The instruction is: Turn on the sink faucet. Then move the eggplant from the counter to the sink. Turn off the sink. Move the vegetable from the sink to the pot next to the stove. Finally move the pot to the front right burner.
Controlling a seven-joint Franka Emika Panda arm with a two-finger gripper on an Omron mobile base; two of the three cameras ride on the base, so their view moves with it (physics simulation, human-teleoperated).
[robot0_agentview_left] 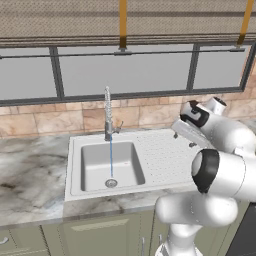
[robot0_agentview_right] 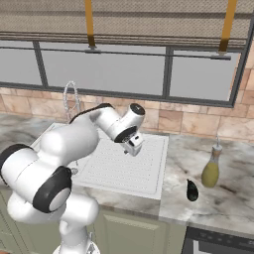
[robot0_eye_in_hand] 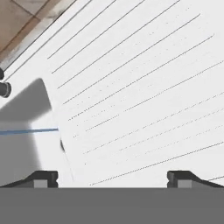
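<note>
Hand view: open claw (robot0_eye_in_hand: 113,177) above sink (robot0_eye_in_hand: 144,87) drainboard.

A wide window (robot0_agentview_left: 125,70) with dark frames ran along the back wall. A woven blind (robot0_agentview_left: 125,20) with orange straps hung above it. Tan brick tiles (robot0_agentview_left: 60,120) sat below. Pale green cabinets (robot0_agentview_left: 90,235) stood underneath.
</note>
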